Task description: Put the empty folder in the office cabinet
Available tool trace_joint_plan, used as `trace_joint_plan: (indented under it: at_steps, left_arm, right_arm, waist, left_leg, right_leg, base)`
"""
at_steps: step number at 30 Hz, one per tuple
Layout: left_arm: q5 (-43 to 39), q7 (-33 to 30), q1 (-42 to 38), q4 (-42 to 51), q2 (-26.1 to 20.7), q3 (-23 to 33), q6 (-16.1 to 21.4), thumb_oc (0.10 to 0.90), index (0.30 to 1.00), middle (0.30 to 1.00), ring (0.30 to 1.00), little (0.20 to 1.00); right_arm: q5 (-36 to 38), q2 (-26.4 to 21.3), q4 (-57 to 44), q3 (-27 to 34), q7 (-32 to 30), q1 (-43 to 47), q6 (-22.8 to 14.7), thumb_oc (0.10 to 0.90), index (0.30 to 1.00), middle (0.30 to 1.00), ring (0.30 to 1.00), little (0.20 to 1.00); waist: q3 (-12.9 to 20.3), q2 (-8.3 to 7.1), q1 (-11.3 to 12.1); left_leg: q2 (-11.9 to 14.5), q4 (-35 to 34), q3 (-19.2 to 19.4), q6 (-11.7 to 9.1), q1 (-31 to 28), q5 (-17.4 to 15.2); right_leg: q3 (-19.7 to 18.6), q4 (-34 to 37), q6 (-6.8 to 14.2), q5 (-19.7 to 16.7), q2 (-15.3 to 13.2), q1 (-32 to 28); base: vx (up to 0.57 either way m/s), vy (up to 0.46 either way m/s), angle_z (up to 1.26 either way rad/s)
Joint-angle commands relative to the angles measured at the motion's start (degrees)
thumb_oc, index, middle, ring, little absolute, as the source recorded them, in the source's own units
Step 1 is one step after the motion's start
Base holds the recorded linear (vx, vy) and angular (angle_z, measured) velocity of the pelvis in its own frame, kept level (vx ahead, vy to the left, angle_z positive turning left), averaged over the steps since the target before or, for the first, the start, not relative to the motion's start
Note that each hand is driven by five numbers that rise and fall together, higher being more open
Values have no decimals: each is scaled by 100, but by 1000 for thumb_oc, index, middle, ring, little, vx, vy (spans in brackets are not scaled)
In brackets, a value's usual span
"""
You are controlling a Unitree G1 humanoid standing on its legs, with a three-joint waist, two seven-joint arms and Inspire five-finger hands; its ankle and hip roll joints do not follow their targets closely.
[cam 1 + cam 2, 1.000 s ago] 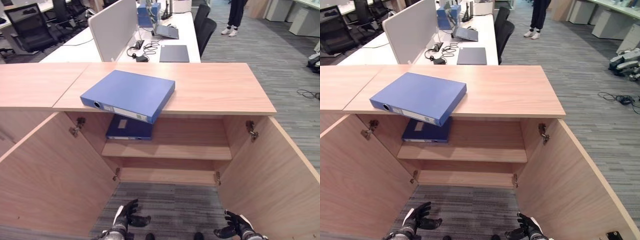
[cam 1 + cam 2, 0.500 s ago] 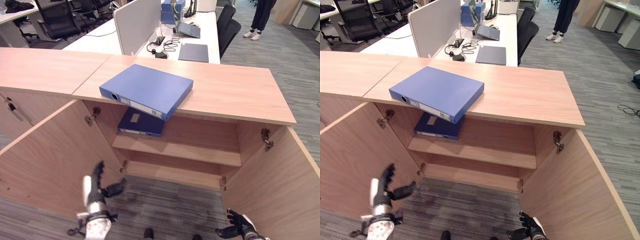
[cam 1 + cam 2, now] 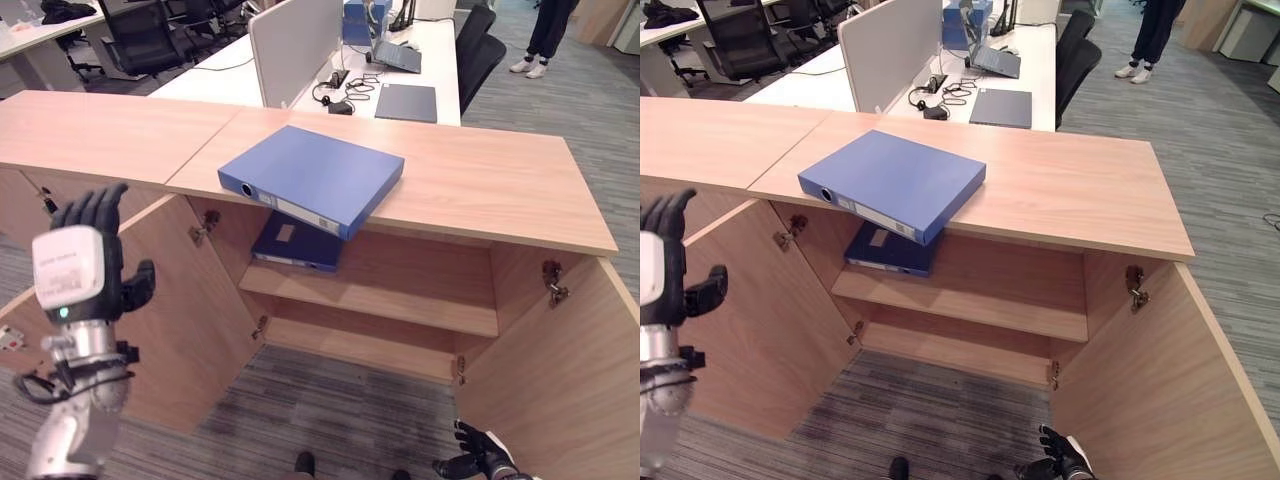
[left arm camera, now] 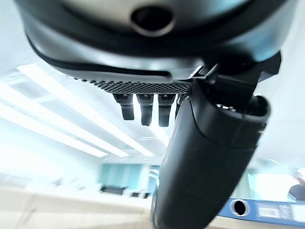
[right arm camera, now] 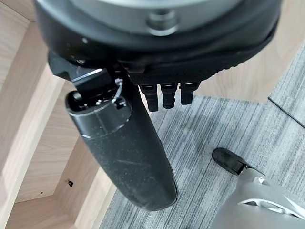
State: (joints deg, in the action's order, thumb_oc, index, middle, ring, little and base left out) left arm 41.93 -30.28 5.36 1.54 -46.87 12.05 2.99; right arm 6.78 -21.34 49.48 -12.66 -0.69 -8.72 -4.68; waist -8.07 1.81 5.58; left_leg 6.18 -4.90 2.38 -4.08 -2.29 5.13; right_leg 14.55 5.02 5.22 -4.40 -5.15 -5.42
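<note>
Left hand [image 3: 78, 272] is hovering open and empty at 9 o'clock of the blue folder [image 3: 312, 178], which is overhanging the worktop [image 3: 480, 185] edge, risking a knock-off, while right hand [image 3: 478, 460] is hanging relaxed, empty.

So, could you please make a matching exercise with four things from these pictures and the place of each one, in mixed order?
Things:
1. light blue folder
2. dark blue folder
3. left hand
4. right hand

Places:
A. low, near the floor by the right cabinet door
B. on the upper shelf inside the cabinet
C. raised in front of the left cabinet door
D. on top of the cabinet, one corner over the front edge

Pairs: 1-D, 2-B, 3-C, 4-A
</note>
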Motion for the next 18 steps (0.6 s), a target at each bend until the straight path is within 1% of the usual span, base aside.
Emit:
trace_joint_plan:
  at_steps: [1, 3, 4, 6, 7, 8, 9, 10, 11, 13, 15, 16, 17, 18]
  left_arm:
    - [269, -69, -954, 341, -658, 102, 191, 800, 900, 900, 900, 900]
    - [340, -49, -1103, 285, -816, 11, 117, 800, 900, 900, 900, 900]
    - [357, -19, -1260, 237, -886, -135, 107, 800, 900, 900, 900, 900]
    - [421, 67, -1411, 231, -1042, -250, 143, 800, 900, 900, 900, 900]
    - [440, 133, -1572, 235, -1170, -431, 213, 800, 900, 900, 900, 900]
    - [438, 131, -1598, 221, -1176, -454, 214, 800, 900, 900, 900, 900]
    - [475, 166, -1693, 211, -1278, -544, 247, 800, 900, 900, 900, 900]
    - [509, 184, -1861, 154, -1360, -709, 261, 800, 900, 900, 900, 900]
    - [509, 180, -1882, 144, -1362, -729, 260, 800, 900, 900, 900, 900]
    - [458, 324, -2198, 59, -1291, -1117, 285, 800, 900, 900, 900, 900]
    - [354, 377, -2369, 7, -1166, -1312, 322, 800, 900, 900, 900, 900]
    - [280, 417, -2604, -114, -1092, -1529, 322, 800, 900, 900, 900, 900]
    - [245, 488, -2903, -306, -997, -1865, 320, 800, 900, 900, 900, 900]
    - [234, 503, -2952, -356, -970, -1925, 312, 800, 900, 900, 900, 900]
  right_arm:
    - [-119, -298, -153, -118, 18, 474, -318, 800, 900, 900, 900, 900]
    - [-151, -320, -106, -160, -7, 478, -322, 800, 900, 900, 900, 900]
    - [-156, -329, -66, -162, -24, 472, -327, 800, 900, 900, 900, 900]
    - [-153, -352, -48, -159, -20, 465, -324, 800, 900, 900, 900, 900]
    - [-145, -366, -40, -152, -16, 460, -331, 800, 900, 900, 900, 900]
    - [-144, -362, -40, -145, -16, 457, -331, 800, 900, 900, 900, 900]
    - [-141, -381, -34, -163, -13, 464, -337, 800, 900, 900, 900, 900]
    - [-138, -368, -27, -165, -10, 465, -342, 800, 900, 900, 900, 900]
    - [-138, -365, -26, -157, -10, 463, -342, 800, 900, 900, 900, 900]
    - [-148, -342, 26, -162, -54, 455, -325, 800, 900, 900, 900, 900]
    - [-166, -331, 74, -150, -60, 459, -301, 800, 900, 900, 900, 900]
    - [-166, -333, 95, -161, -67, 466, -288, 800, 900, 900, 900, 900]
    - [-160, -324, 94, -176, -70, 472, -281, 800, 900, 900, 900, 900]
    - [-154, -321, 98, -173, -74, 473, -278, 800, 900, 900, 900, 900]
  waist:
    - [-30, -222, -183]
    - [-11, -199, -238]
    - [1, -186, -263]
    - [26, -168, -306]
    - [55, -157, -347]
    - [55, -161, -339]
    - [71, -141, -378]
    - [80, -135, -391]
    - [79, -137, -383]
    - [100, -121, -465]
    - [103, -113, -490]
    - [105, -107, -528]
    - [104, -101, -596]
    - [106, -102, -605]
  left_leg:
    - [-256, -10, 296, -187, -595, -724]
    - [-253, -10, 308, -185, -600, -727]
    - [-258, -10, 301, -183, -604, -735]
    - [-264, -10, 307, -182, -617, -747]
    - [-268, -10, 322, -186, -629, -755]
    - [-268, -10, 322, -186, -629, -756]
    - [-275, -10, 336, -184, -638, -761]
    - [-282, -10, 342, -182, -651, -768]
    - [-282, -10, 342, -182, -652, -768]
    - [-284, -10, 376, -173, -678, -787]
    - [-290, -10, 383, -165, -677, -789]
    - [-296, -10, 402, -160, -683, -795]
    - [-297, -10, 416, -150, -704, -807]
    - [-298, -10, 420, -147, -708, -811]
  right_leg:
    - [-577, -258, 424, 825, -292, -258]
    - [-581, -283, 422, 835, -295, -246]
    - [-579, -289, 421, 839, -293, -240]
    - [-588, -279, 425, 840, -291, -241]
    - [-600, -255, 429, 835, -293, -258]
    - [-599, -252, 430, 833, -293, -259]
    - [-610, -242, 430, 828, -294, -266]
    - [-616, -231, 435, 822, -296, -276]
    - [-616, -230, 435, 822, -296, -277]
    - [-640, -236, 444, 826, -300, -276]
    - [-656, -267, 440, 837, -298, -257]
    - [-669, -295, 438, 846, -294, -248]
    - [-693, -341, 436, 865, -290, -241]
    - [-701, -350, 436, 872, -290, -239]
  base:
    - [0, 0, 0]
    - [0, 0, 0]
    - [0, 0, 0]
    - [20, 5, 0]
    - [33, 7, -2]
    - [37, 8, -2]
    - [26, 11, -3]
    - [0, 0, 0]
    - [0, 0, 0]
    - [0, 0, 0]
    - [7, 10, -4]
    - [-2, 29, -10]
    - [-3, 31, -8]
    - [-5, 25, -5]
